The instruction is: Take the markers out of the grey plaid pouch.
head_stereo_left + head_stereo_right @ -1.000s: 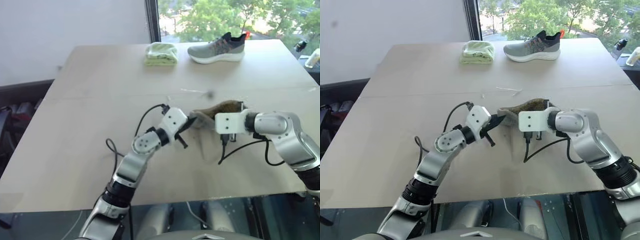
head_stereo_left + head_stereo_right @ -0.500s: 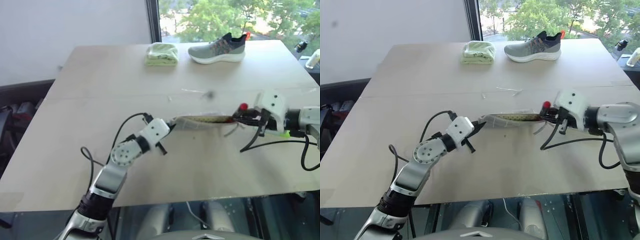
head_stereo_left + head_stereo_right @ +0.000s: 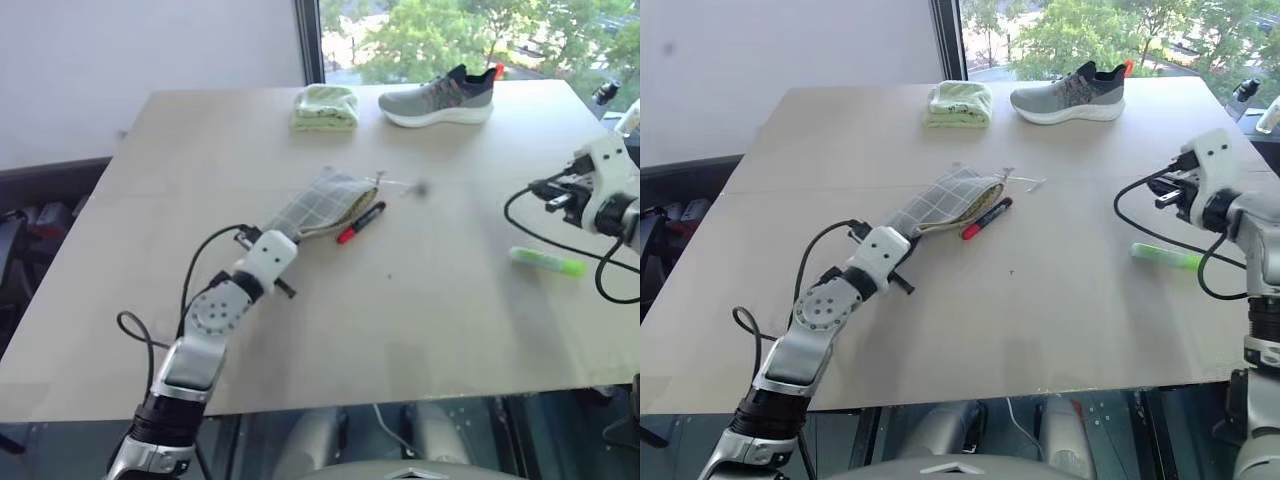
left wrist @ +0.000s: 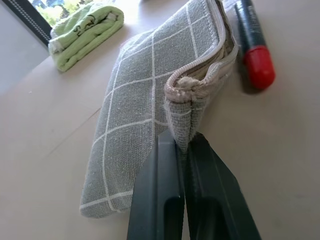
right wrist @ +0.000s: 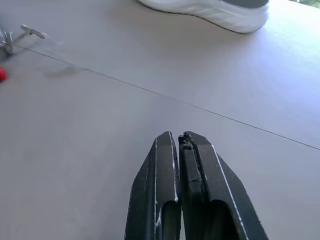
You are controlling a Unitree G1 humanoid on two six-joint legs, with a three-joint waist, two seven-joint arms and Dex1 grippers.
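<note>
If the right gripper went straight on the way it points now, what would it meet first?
Probably bare table. The right gripper, shut and empty, points slightly downward across the tabletop, so it would likely touch wood before reaching the shoe at the far edge. Depth is hard to judge here.

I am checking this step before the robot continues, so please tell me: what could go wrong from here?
1. The left fingers pinch only one end of the grey plaid pouch; it could slip out, or a pull could drag it against the black marker with the red cap lying beside its open edge.
2. The green marker lies near the table's right edge, close under the right arm's loose cable; a sweep might knock it off.
3. Whether anything is inside the pouch cannot be told.
</note>
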